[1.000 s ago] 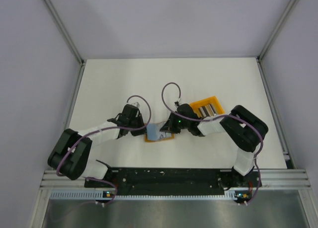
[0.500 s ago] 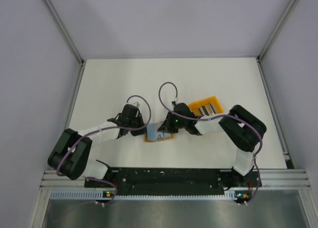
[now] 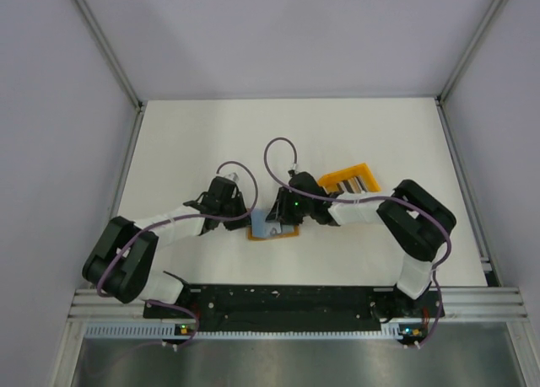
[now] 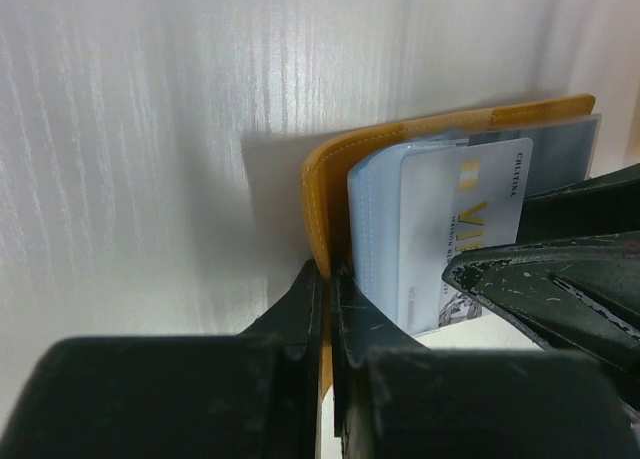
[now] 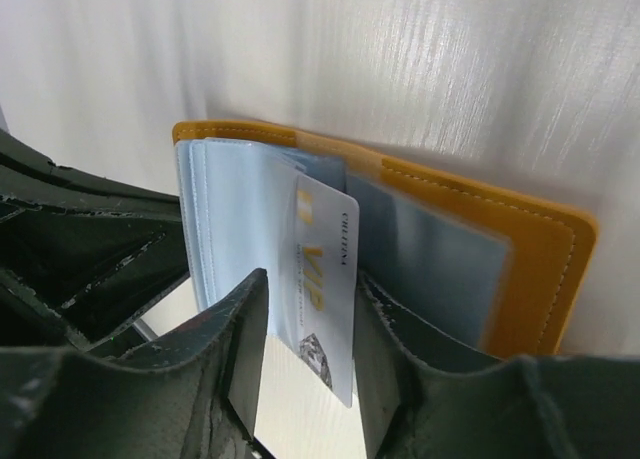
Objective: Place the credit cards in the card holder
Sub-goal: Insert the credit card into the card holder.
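The mustard-orange card holder (image 3: 272, 229) lies open on the white table, its pale blue sleeves (image 5: 235, 214) fanned up. My left gripper (image 4: 328, 279) is shut on the edge of its orange cover (image 4: 325, 179). A white credit card with gold "VIP" lettering (image 5: 325, 279) stands partly inside a sleeve. My right gripper (image 5: 312, 324) is open around the card's free end, with a gap on the left side and the card close to the right finger. More credit cards (image 3: 359, 185) sit as a striped row in the orange bin. Seen from above, the two grippers (image 3: 245, 212) (image 3: 277, 218) meet over the holder.
The bright orange plastic bin (image 3: 336, 178) stands just behind my right arm's wrist. My right gripper's fingers (image 4: 560, 279) crowd the right of the left wrist view. Aluminium frame posts and grey walls bound the table on three sides.
My right gripper has opened off the white card, which stays in the sleeve. The right wrist has shifted slightly left. My left gripper has kept still, clamped on the cover.
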You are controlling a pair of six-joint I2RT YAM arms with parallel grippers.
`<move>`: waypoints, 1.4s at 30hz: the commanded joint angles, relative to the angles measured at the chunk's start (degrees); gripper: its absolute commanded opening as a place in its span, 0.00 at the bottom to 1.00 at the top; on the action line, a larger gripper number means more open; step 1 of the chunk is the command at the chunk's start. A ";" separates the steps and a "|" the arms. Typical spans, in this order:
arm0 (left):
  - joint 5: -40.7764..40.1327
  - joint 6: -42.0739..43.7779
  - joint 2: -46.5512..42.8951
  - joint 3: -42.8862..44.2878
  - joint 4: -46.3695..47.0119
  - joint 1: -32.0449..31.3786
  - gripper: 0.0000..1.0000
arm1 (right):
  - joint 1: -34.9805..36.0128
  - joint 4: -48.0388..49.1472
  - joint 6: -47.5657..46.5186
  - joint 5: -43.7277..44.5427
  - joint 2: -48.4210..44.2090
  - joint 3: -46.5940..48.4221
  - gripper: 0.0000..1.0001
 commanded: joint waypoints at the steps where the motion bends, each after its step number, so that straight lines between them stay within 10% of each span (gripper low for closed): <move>1: -3.01 1.69 2.53 -1.29 -4.37 -0.27 0.00 | 0.19 -11.82 -5.59 8.30 -1.57 0.38 0.41; 16: -2.49 1.86 2.53 -1.46 -3.75 -0.35 0.00 | 2.65 -13.32 -8.84 3.91 1.32 5.48 0.45; 42: -2.22 2.13 2.18 -1.81 -3.22 -0.27 0.00 | 3.18 -1.28 -5.59 -5.32 -0.61 4.87 0.19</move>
